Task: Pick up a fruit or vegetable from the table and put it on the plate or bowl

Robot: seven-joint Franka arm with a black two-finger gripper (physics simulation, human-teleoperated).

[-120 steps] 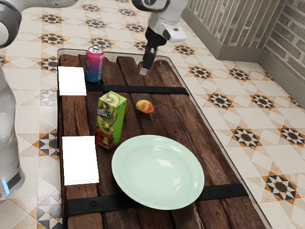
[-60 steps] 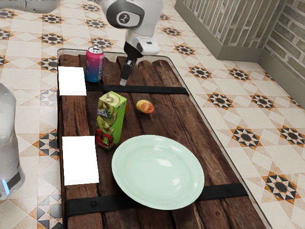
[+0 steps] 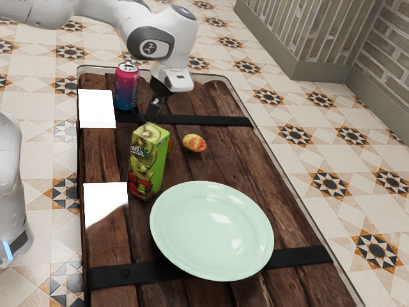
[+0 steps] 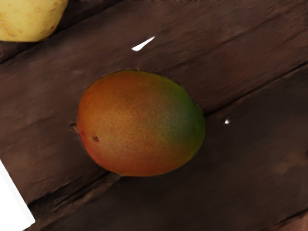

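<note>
"What's nearest us?"

"A pale green plate (image 3: 211,230), lower middle of the frame, on the wooden table (image 3: 255,166). A patch of bright light lies to its left. A juice carton (image 3: 149,161) stands upright just behind the plate's left rim."

"And the fruit?"

"A yellow-red fruit (image 3: 193,142) lies near the centre, right of the carton and apart from the plate. The hand's camera looks straight down on a mango (image 4: 139,122) lying on the planks."

"The gripper?"

"The gripper (image 3: 152,117) hangs just behind the carton, upper left of centre. Open or clenched, I can't tell. Farther back stands a pink can (image 3: 126,86)."
</note>
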